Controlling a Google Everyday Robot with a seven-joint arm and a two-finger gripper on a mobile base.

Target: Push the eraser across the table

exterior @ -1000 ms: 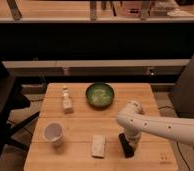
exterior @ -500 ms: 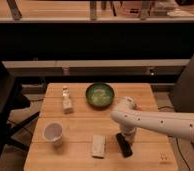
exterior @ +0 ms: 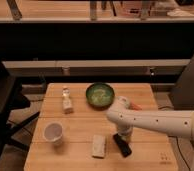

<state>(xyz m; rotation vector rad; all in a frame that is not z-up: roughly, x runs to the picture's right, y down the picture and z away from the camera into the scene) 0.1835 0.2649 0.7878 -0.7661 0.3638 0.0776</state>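
Observation:
The eraser [exterior: 123, 146] is a small black oblong block lying on the light wooden table [exterior: 80, 120], near the front edge and right of centre. The white arm reaches in from the right and bends down over it. My gripper [exterior: 123, 135] points down at the eraser's far end, touching it or just above it. A pale whitish-beige block [exterior: 98, 146] lies just left of the eraser, with a narrow gap between them.
A green bowl [exterior: 100, 95] stands at the back centre. A small bottle [exterior: 66, 101] is at the back left and a white cup [exterior: 53, 133] at the front left. A small orange thing [exterior: 135, 106] lies behind the arm. A dark chair [exterior: 2, 105] stands left of the table.
The arm has shifted slightly to the left and the gripper is still over the eraser. The eraser has shifted slightly left, toward the pale block.

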